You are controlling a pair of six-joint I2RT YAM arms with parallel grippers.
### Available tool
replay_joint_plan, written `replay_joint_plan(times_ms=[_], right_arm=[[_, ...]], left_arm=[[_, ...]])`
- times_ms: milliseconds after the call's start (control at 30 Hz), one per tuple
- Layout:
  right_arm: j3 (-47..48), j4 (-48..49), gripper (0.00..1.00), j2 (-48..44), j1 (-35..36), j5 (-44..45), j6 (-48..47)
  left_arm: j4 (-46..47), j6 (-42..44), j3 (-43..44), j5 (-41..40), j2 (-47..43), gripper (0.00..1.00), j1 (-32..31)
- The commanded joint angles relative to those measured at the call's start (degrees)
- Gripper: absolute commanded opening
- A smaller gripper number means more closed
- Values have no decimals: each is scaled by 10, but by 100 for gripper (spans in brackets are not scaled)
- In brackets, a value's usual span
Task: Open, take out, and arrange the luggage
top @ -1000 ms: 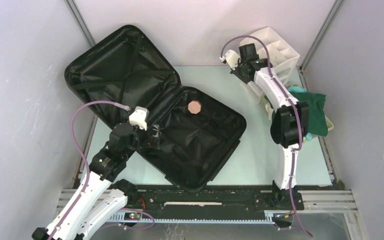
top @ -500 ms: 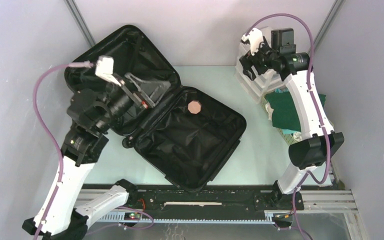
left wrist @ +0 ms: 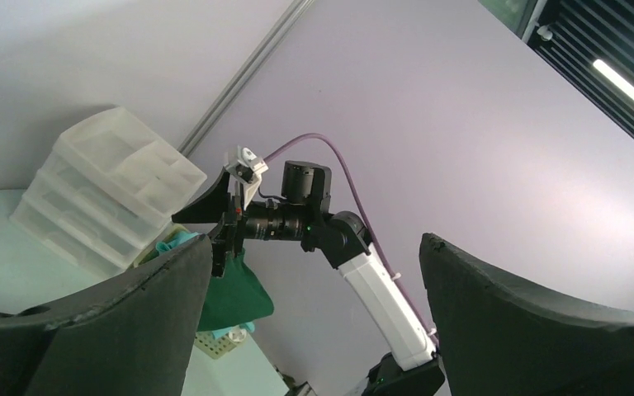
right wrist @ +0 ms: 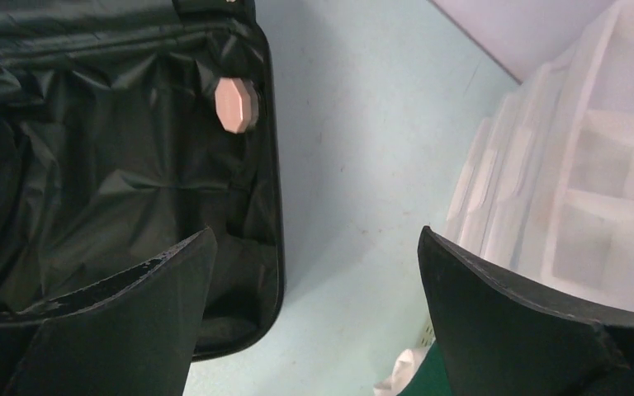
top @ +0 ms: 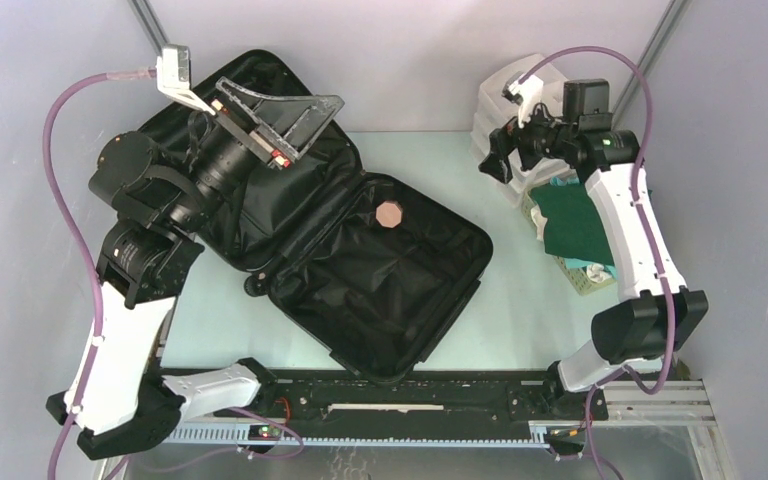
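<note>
The luggage (top: 400, 280) lies opened out on the left and middle of the table (top: 520, 300). Its base half rests flat with the black lining facing up and reaches toward the near middle. The lid half stands tilted up at the far left, against the corner of the walls. A small pink eight-sided piece (top: 389, 214) sits on the lining of the base half, close to its far edge.

The left gripper (top: 305, 122) is raised above the lid half at the far left, with its fingers spread wide and nothing between them. It touches no part of the case. Its wrist camera looks across the scene to the right arm and not down into the luggage.

The right gripper (top: 495, 157) hangs a little to the right of the luggage, just beside the white drawer organizer (top: 495, 100). Its fingers are also spread and empty. In the right wrist view, the right rim of the base half lies under the left finger. The organizer lies under the right finger, with bare table between them.

Near the organizer, a green cloth (top: 572, 222) lies over a pale basket (top: 585, 277) at the right edge of the table.
</note>
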Motion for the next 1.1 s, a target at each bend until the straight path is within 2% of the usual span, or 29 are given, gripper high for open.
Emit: replay_joint_plan(times_ms=[0, 200, 367, 433, 500, 567, 633, 833, 1067], right_arm=[[-11, 52, 100, -32, -23, -74, 33], [-16, 61, 100, -36, -38, -77, 40], [7, 50, 100, -26, -62, -122, 29], [35, 23, 100, -7, -85, -166, 17], [78, -9, 100, 20, -96, -196, 5], [105, -39, 100, 38, -99, -195, -9], [118, -50, 100, 50, -100, -178, -18], [136, -62, 100, 80, -102, -134, -37], [144, -57, 99, 99, -103, -108, -46]], left_arm=[[-20, -7, 47, -11, 13, 100, -10], [-7, -18, 57, 5, 21, 100, -11], [23, -16, -9, 28, -1, 100, -8], [81, -4, -91, 64, -35, 100, 7], [195, -14, -227, 142, -76, 100, 38], [308, -41, -339, 221, -115, 100, 74], [368, -46, -435, 238, -152, 100, 103], [297, 85, -595, 170, -236, 100, 122], [335, 90, -734, 134, -308, 100, 123]])
